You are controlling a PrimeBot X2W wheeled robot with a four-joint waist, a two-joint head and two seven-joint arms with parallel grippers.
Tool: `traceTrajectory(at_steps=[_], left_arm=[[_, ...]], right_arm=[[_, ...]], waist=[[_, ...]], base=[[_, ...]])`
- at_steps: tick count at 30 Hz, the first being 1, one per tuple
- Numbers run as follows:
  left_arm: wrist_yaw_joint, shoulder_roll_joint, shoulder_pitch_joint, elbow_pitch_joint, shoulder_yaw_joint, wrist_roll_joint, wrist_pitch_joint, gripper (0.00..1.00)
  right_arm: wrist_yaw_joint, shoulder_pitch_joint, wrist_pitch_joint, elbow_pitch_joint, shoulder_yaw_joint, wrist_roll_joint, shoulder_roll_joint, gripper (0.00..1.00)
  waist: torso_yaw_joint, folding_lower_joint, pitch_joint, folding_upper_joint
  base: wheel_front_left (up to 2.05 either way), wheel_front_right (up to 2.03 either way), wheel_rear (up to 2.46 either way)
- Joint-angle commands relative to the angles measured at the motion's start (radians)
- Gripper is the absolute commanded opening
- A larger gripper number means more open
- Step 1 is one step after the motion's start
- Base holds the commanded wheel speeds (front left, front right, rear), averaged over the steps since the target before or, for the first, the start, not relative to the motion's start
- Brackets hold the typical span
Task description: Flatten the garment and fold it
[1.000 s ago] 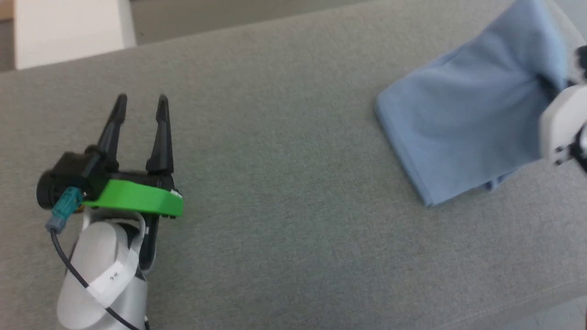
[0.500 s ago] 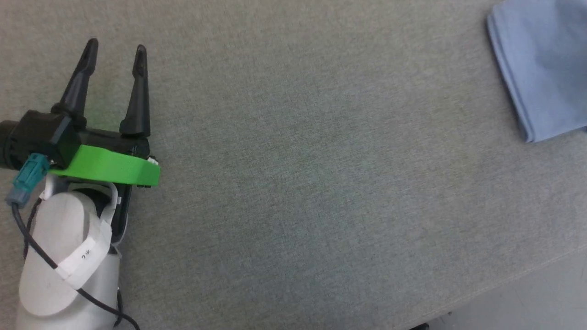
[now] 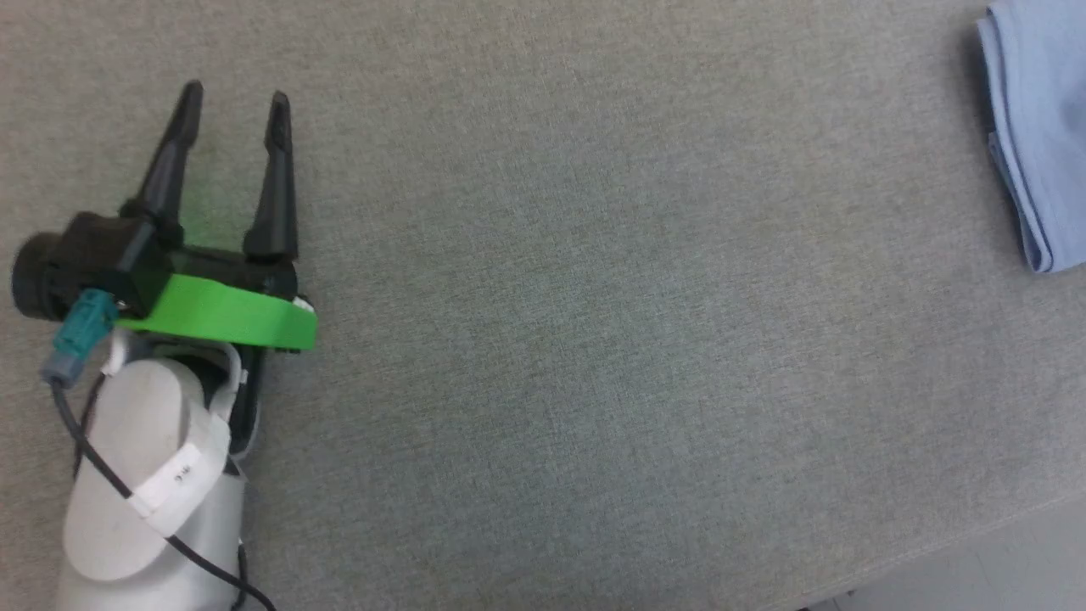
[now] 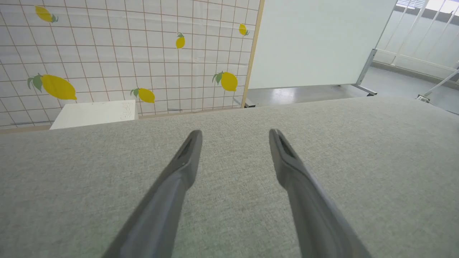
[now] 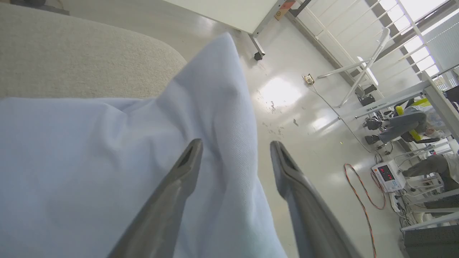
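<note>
Since 1 second ago the head camera has turned, so the garment now sits at the right edge of the head view; it was the camera that moved. Back then 1 end of the cloth was lifted up by the right arm, and now it still rises in a peak by the right fingers. Closest to the robot, the left fingers hang over the bare grey bench, spread wide with nothing in them. The garment is well apart from them, far off to their right. The right fingers are just above the blue cloth, also spread wide, and I think they hold nothing. So the right arm is much nearer and should do the next grab. In the head view the folded edge runs away from the robot, so that looks like its long way. The right wrist view shows more: the cloth rises in a soft peak, and part of it seems to reach past the end of the bench, over the shiny floor. The left wrist view shows a tiled wall with yellow lemons far behind the bench.
</note>
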Motion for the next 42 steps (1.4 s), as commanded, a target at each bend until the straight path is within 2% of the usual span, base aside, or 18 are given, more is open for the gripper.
traceTrajectory(at_steps=[1, 6, 10, 14, 21, 26, 31, 35, 42], left_arm=[[0.005, -0.010, 0.020, 0.021, -0.004, -0.008, -0.015, 1.00], [0.008, -0.048, 0.068, 0.096, -0.008, -0.030, -0.045, 1.00], [0.015, -0.076, 0.106, 0.143, 0.001, -0.046, -0.059, 1.00], [0.012, -0.099, 0.142, 0.174, 0.005, -0.063, -0.064, 1.00], [0.006, -0.128, 0.195, 0.188, 0.008, -0.070, -0.066, 1.00], [0.005, -0.144, 0.222, 0.192, 0.009, -0.066, -0.066, 1.00], [0.002, -0.157, 0.252, 0.204, 0.001, -0.058, -0.067, 1.00], [0.000, -0.166, 0.276, 0.216, -0.002, -0.058, -0.067, 1.00], [-0.004, -0.179, 0.314, 0.236, -0.019, -0.055, -0.067, 1.00]], right_arm=[[-0.002, 0.001, -0.035, 0.013, 0.000, 0.015, 0.003, 1.00], [-0.002, 0.041, -0.133, 0.043, 0.073, 0.111, -0.005, 1.00], [-0.002, 0.107, -0.175, 0.016, 0.152, 0.202, -0.007, 1.00], [-0.002, 0.194, -0.207, -0.058, 0.202, 0.305, 0.007, 1.00], [-0.002, 0.388, -0.256, -0.253, 0.243, 0.434, 0.086, 1.00], [-0.002, 0.533, -0.275, -0.414, 0.272, 0.461, 0.176, 1.00], [-0.002, 0.657, -0.276, -0.556, 0.279, 0.437, 0.272, 1.00], [-0.002, 0.734, -0.265, -0.617, 0.283, 0.414, 0.331, 1.00], [-0.002, 0.823, -0.276, -0.631, 0.307, 0.384, 0.376, 1.00]], waist=[[0.020, -0.0001, -0.088, -0.0001], [0.049, -0.0001, -0.213, -0.0001], [0.082, -0.0001, -0.303, -0.0001], [0.118, -0.0001, -0.372, -0.0001], [0.183, -0.0001, -0.462, -0.0001], [0.217, -0.0001, -0.501, -0.0001], [0.247, -0.0001, -0.534, -0.0001], [0.270, -0.0001, -0.552, -0.0001], [0.298, -0.0001, -0.572, -0.0001]], base=[[0.00, 0.00, 0.00], [0.00, 0.00, 0.00], [0.00, 0.00, 0.00], [0.00, 0.00, 0.00], [0.00, 0.00, 0.00], [0.00, 0.00, 0.00], [0.00, 0.00, 0.00], [0.00, 0.00, 0.00], [0.00, 0.00, 0.00]])
